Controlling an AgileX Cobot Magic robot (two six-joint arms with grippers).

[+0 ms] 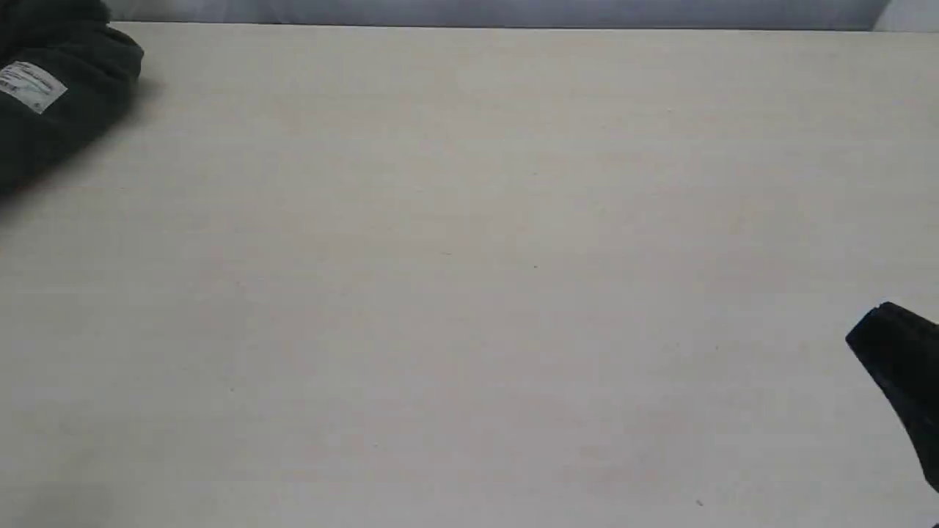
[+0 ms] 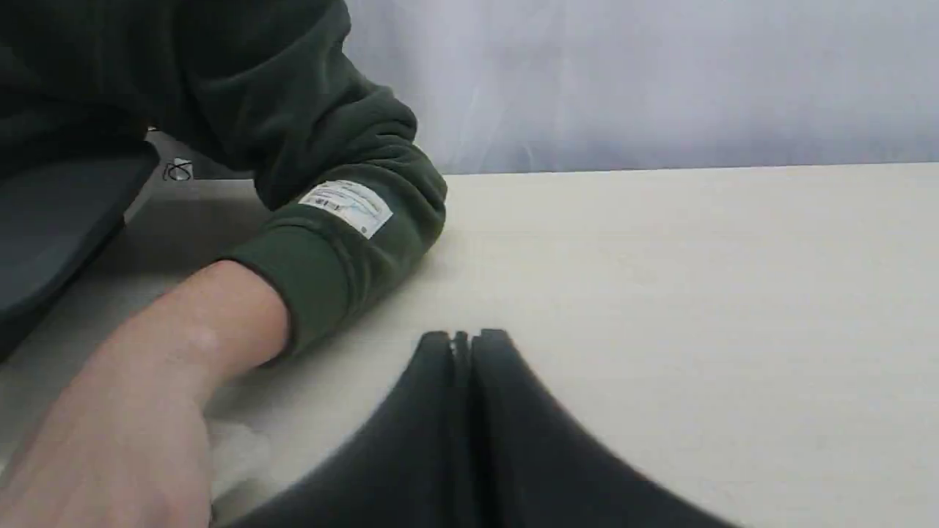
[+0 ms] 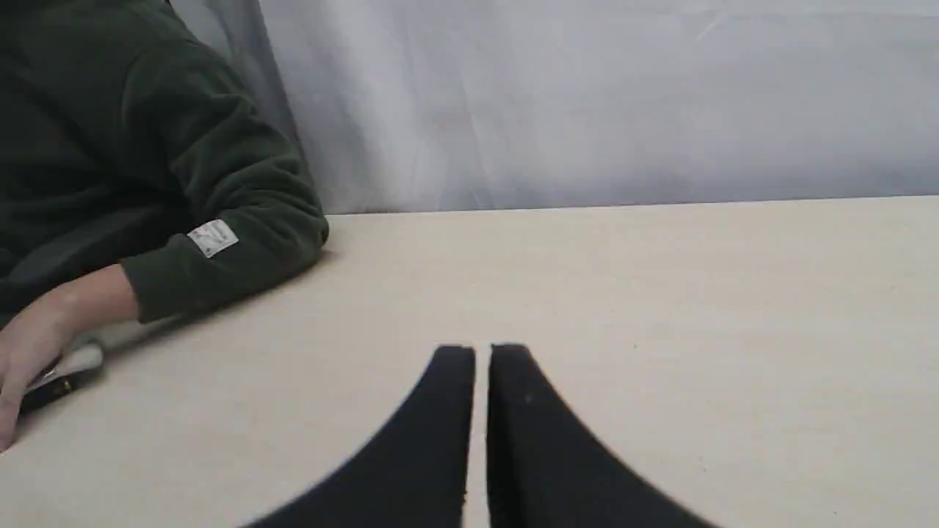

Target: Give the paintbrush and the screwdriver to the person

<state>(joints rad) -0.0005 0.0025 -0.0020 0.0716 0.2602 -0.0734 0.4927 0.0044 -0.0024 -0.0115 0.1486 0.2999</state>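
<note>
The person's forearm (image 2: 183, 345) lies on the table in a dark green sleeve (image 1: 66, 95) with a white label (image 2: 348, 207). In the right wrist view the person's hand (image 3: 29, 345) rests on a pale flat shape (image 3: 77, 359), perhaps the paintbrush. Beside that shape lies a slim black piece with a gold spot (image 3: 51, 392), perhaps the screwdriver; both are too small and covered to be sure. My left gripper (image 2: 462, 339) is shut and empty, close beside the forearm. My right gripper (image 3: 480, 352), seen too as the right gripper (image 1: 899, 367) at the table's right edge, is shut on nothing.
The pale tabletop (image 1: 469, 293) stretches bare between the sleeve and the right gripper. A grey-white curtain (image 3: 587, 103) hangs behind the table's far edge. A dark grey flat object (image 2: 51, 220) sits beyond the person's arm.
</note>
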